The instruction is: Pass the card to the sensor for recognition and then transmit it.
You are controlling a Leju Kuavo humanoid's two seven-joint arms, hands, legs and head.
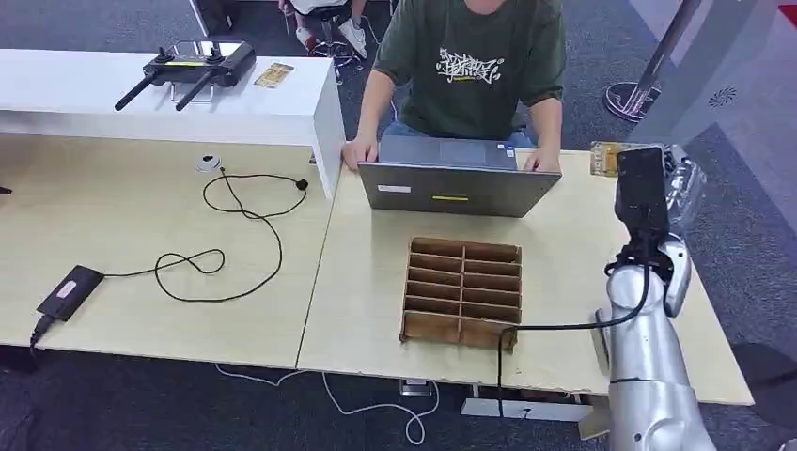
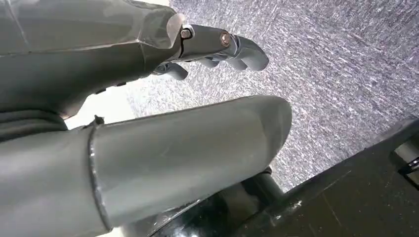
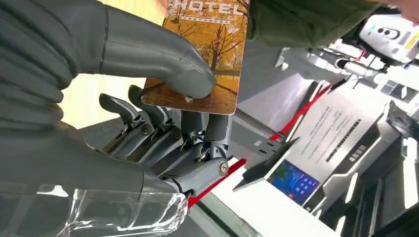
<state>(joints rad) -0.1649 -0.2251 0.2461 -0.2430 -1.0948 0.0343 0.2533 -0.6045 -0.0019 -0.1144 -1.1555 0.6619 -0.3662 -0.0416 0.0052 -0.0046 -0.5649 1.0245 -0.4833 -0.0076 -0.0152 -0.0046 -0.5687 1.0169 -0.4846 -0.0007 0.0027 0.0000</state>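
Card [image 3: 210, 47] — orange autumn trees, white "HOTEL" lettering; grey right hand [image 3: 148, 98]; brown divider box [image 1: 462, 292]; dark-green shirt [image 1: 470, 61].

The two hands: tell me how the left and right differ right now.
The right hand pinches a hotel card between thumb and fingers; the left hand holds nothing, fingers loosely curled. The right is raised over the table edge; the left hangs above grey carpet. Both are grey.
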